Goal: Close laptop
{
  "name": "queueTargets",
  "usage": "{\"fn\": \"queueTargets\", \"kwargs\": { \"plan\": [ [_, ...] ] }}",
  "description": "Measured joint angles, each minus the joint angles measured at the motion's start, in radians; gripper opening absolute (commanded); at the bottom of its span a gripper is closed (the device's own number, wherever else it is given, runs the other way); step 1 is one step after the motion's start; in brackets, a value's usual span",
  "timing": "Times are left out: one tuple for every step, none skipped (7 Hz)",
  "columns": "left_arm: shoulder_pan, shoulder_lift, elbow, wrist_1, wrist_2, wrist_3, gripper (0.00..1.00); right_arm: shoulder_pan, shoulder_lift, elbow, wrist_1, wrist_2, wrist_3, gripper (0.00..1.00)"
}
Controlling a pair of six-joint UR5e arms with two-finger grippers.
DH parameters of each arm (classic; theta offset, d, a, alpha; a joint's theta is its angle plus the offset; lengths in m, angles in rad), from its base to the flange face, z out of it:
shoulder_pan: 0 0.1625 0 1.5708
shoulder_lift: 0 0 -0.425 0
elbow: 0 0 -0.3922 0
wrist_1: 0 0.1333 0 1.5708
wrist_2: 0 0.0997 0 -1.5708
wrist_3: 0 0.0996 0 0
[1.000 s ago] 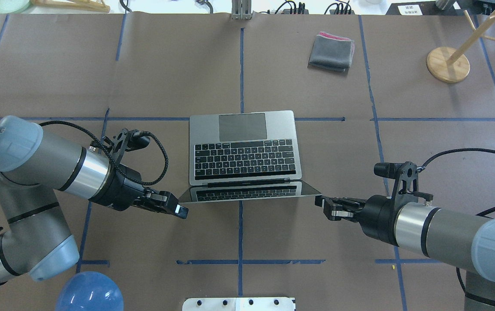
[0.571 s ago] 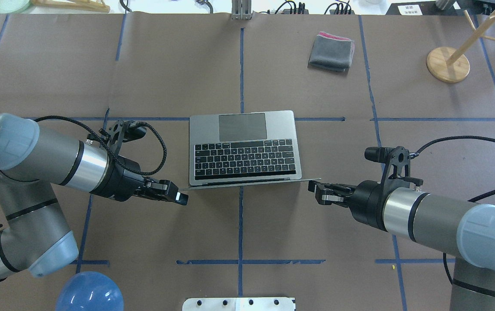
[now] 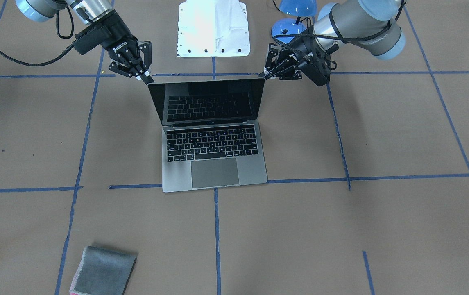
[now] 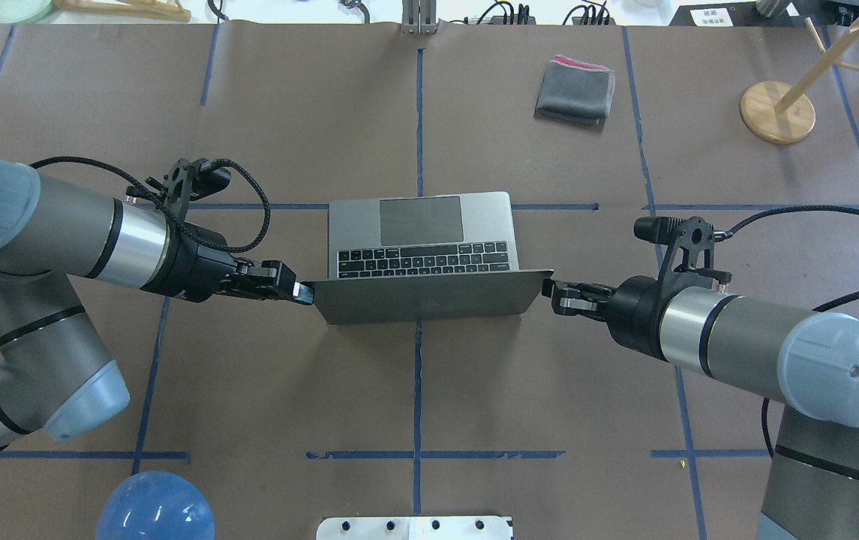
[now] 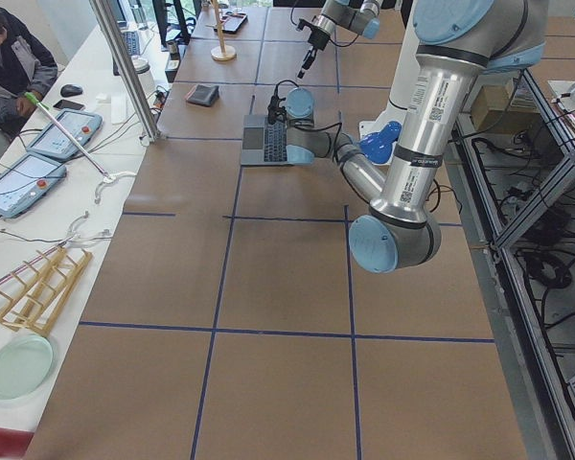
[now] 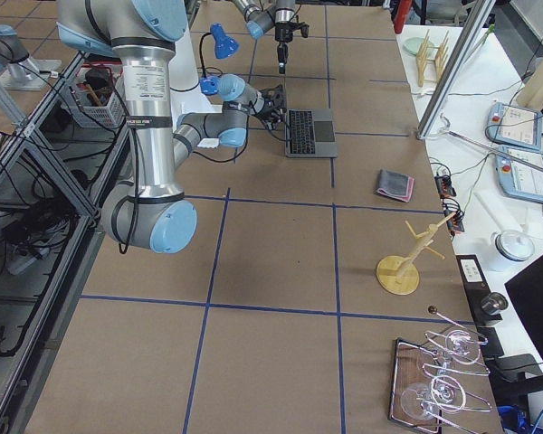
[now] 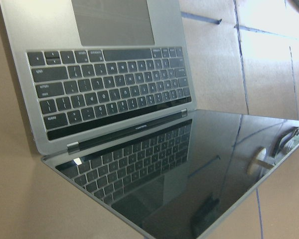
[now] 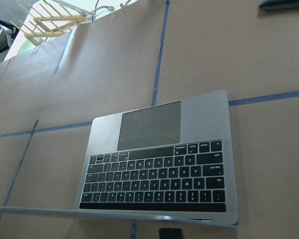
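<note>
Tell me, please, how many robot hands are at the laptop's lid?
2, both at the laptop: the left hand at its lid's top corner on the robot's left, the right hand at the opposite corner.

The bench [image 4: 286, 112] is covered in brown paper crossed by blue tape lines [image 4: 419, 112]. A folded grey cloth [image 4: 575, 91] with a pink edge lies far and right of centre. Further right is a wooden stand [image 4: 777, 112] on a round base. Near left sits a blue dome [image 4: 155, 506].
</note>
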State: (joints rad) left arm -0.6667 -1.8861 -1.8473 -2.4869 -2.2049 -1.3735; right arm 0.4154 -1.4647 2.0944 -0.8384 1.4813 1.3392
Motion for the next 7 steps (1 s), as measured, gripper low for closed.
{"fn": "queueTargets", "kwargs": {
  "plan": [
    [-0.014,-0.002,0.003,0.003,0.001,-0.001,0.00,0.024,0.031,-0.033,-0.009,0.016,0.000,0.00],
    [-0.026,-0.011,0.013,0.005,0.002,-0.002,0.00,0.043,0.054,-0.058,-0.019,0.027,0.000,0.00],
    [-0.035,-0.030,0.038,0.006,0.004,-0.005,0.00,0.058,0.077,-0.082,-0.024,0.034,0.001,0.00],
    [-0.040,-0.052,0.069,0.006,0.013,-0.006,0.00,0.070,0.097,-0.106,-0.027,0.039,0.001,0.00],
    [-0.042,-0.072,0.101,0.006,0.030,-0.005,0.00,0.084,0.118,-0.131,-0.028,0.046,0.001,0.00],
    [-0.047,-0.093,0.137,0.006,0.044,-0.005,0.00,0.104,0.142,-0.165,-0.028,0.063,0.001,0.00],
    [-0.054,-0.115,0.171,0.006,0.051,-0.004,0.00,0.124,0.167,-0.201,-0.028,0.080,0.001,0.00]
  ]
}}
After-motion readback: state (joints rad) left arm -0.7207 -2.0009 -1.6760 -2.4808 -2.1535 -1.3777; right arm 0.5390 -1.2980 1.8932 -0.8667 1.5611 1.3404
